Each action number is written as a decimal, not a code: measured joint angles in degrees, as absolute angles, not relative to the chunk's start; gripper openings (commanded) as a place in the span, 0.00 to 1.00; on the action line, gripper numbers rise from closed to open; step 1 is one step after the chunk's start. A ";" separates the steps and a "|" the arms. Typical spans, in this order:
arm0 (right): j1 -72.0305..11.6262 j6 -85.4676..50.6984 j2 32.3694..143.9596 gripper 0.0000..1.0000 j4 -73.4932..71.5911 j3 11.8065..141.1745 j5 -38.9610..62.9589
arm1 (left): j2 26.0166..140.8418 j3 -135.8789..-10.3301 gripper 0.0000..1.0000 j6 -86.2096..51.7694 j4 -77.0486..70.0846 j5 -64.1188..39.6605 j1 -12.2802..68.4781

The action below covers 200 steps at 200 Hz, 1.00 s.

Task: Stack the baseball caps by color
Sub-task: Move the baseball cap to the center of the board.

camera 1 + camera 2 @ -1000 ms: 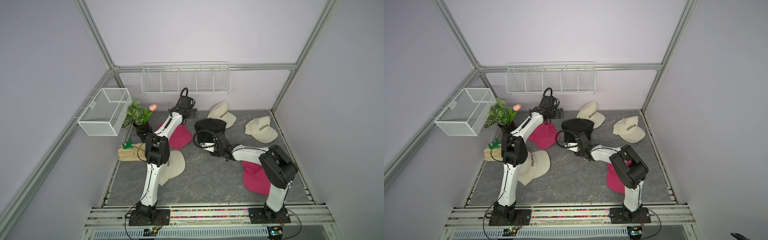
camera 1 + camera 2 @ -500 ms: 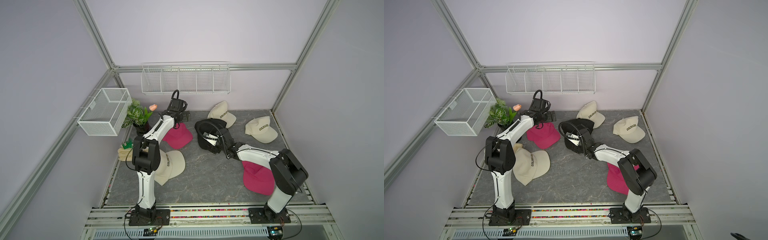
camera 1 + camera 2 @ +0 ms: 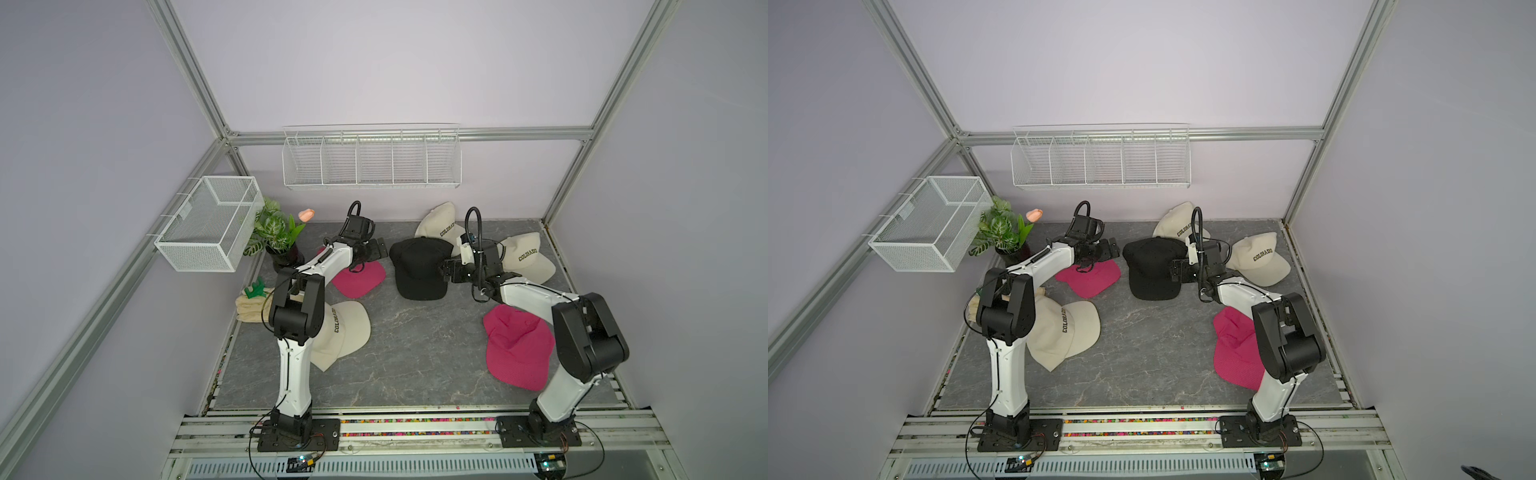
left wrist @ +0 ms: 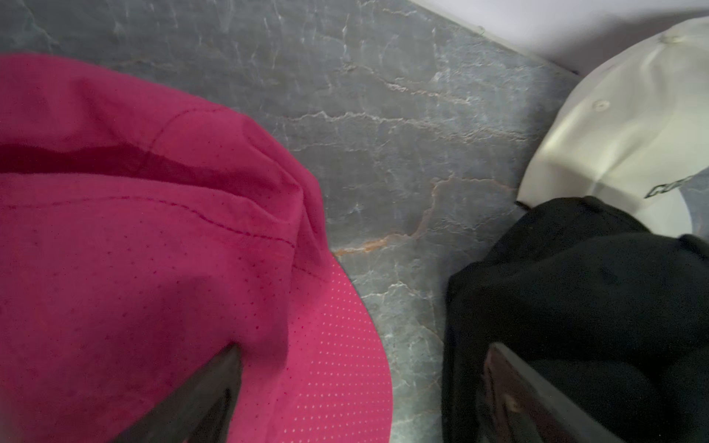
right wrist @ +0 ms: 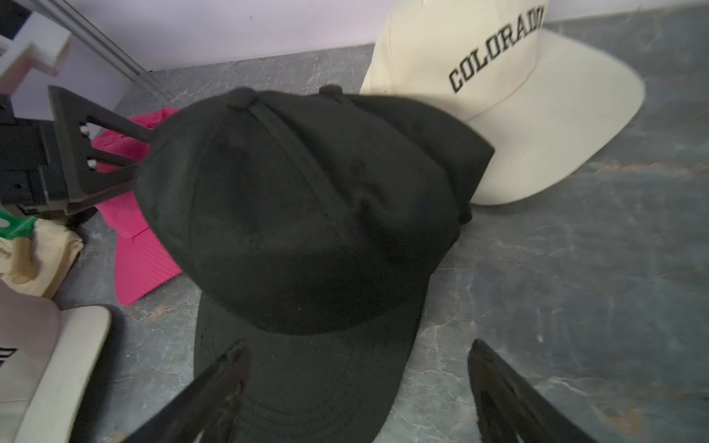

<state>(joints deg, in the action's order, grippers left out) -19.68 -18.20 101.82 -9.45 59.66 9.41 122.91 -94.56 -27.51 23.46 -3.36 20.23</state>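
Both pincers gape empty: right pincer just beside the black cap stack, left pincer opposite, over a pink cap. A low-dragging finger could snag a brim and skew the stack.

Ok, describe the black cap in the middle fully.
The black cap is matte fabric: a domed crown with a top button, a curved brim pointing toward the robot. It rests on a second black crown showing behind it, against a cream COLORADO cap. The open right gripper straddles its brim's edge.
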 measured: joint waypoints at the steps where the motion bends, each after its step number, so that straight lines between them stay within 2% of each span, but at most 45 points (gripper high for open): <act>1: -19.66 -18.28 101.91 0.89 -9.47 59.66 9.50 | 122.91 -94.45 1.00 -27.57 23.44 -3.36 20.21; 109: -18.83 -16.91 111.37 0.89 -11.81 65.58 17.74 | 118.02 -80.82 1.00 -29.10 19.57 1.28 12.34; 200: -23.70 -17.76 121.91 0.89 -10.04 77.34 18.90 | 109.38 -79.20 1.00 -28.25 19.59 -3.62 11.49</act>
<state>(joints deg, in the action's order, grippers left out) -23.70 -17.76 121.91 -10.04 77.34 18.90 109.38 -79.20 -28.25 19.59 -3.62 11.49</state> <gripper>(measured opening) 0.891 0.992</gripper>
